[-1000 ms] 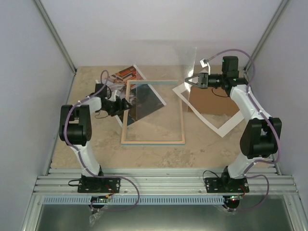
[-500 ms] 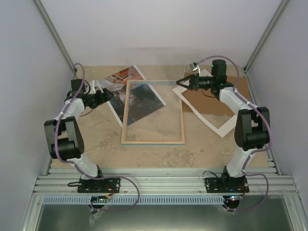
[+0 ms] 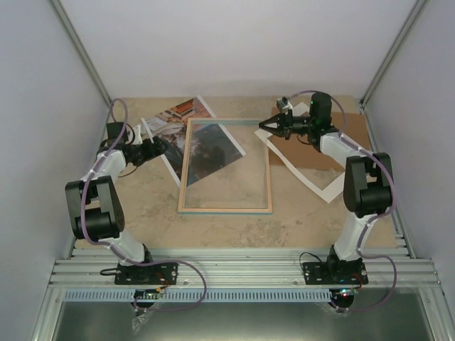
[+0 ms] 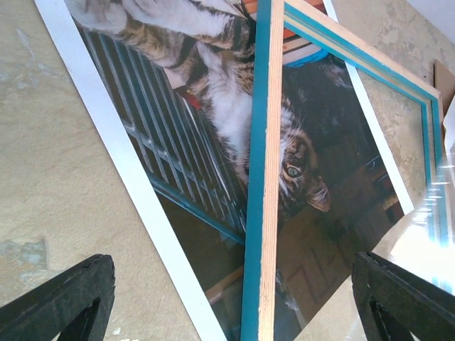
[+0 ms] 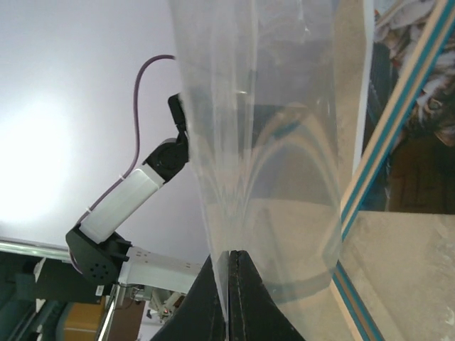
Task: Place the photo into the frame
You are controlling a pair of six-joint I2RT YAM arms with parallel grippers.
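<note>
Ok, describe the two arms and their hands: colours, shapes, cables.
The left arm and right arm both alternate white links with bulky black joints and stand on black base plates. A thin mauve cable loops along each. The left hand and right hand are black, each with two tapering fingers.

The frame (image 3: 226, 210) lies flat mid-table (image 3: 213, 231). The photo (image 3: 174, 124) sits at its 10 o'clock, one corner under the frame's far-left corner. A clear sheet (image 5: 263, 142) is held in the right hand by the far-right corner. At 2 o'clock the mat board (image 3: 323, 186) and the backing board (image 3: 352, 138) overlap.
</note>
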